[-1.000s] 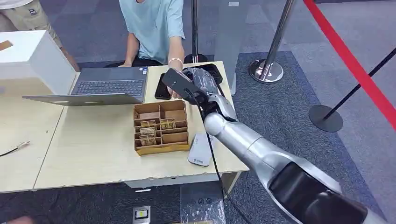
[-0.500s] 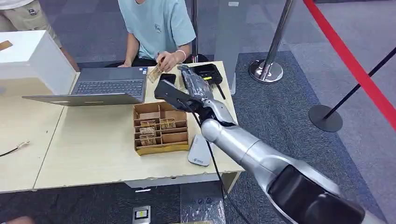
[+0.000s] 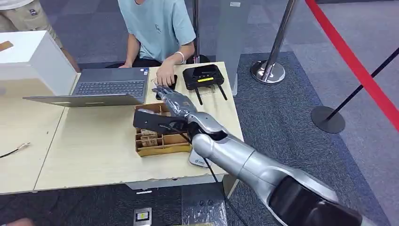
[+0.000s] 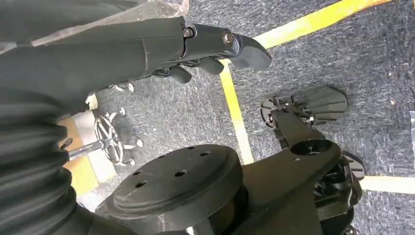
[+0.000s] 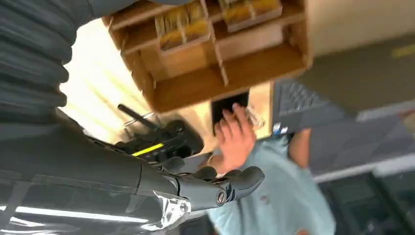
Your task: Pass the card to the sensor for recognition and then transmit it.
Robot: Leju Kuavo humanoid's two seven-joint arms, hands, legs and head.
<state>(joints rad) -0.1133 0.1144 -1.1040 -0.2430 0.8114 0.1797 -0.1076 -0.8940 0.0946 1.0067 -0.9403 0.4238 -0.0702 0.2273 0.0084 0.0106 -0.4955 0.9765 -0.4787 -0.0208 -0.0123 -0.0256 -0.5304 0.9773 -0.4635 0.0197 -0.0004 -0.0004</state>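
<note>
The right hand (image 3: 173,101) hovers over the wooden tray (image 3: 162,149) near the table's (image 3: 84,150) right edge, fingers spread and holding nothing. The cards (image 3: 149,137) stand in the tray's slots (upright, easy to pinch), ready for picking.

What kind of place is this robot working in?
Probably an office or a demo area: a desk with a laptop, grey carpet, and steel barrier posts with a red belt.
</note>
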